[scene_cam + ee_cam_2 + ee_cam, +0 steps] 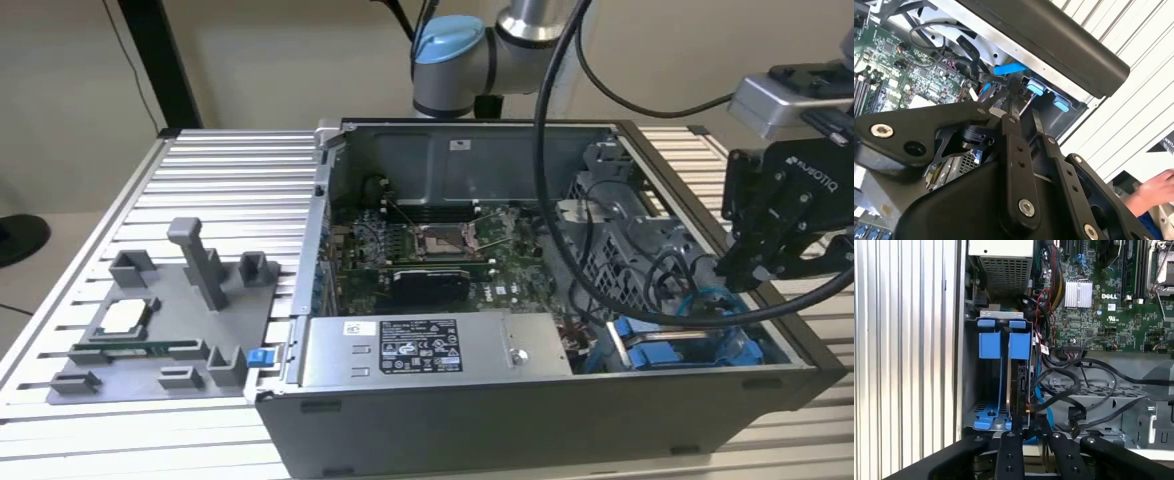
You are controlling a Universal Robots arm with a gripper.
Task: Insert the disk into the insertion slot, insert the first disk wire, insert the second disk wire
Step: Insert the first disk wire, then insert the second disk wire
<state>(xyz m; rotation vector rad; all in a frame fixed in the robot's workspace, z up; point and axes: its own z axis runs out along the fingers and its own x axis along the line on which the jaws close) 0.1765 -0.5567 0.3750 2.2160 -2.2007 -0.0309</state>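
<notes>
1. Disk (1018, 385): one, in the first wrist view, edge-on, seated in the blue caddy (990, 345) inside the drive bay against the case (966, 390) wall. Two blue tabs; several black wires (1104, 364) alongside. Judged rigid, weighty and shock-sensitive. It is best held by the caddy's plastic, never the circuit side. Gripper (1026, 417): one, with two fingers closed together at the disk's wire end. Whether they pinch a plug, I cannot tell.
2. Second wrist view: fingers (1015, 150) converge beside the blue caddy. One person's hand (1154, 192), well apart.
3. Exterior view: gripper (741, 265) above the caddy corner, at the exterior view's right. One grey power-supply box (420, 350). One grey parts tray (127, 375) on the counter (227, 170).
</notes>
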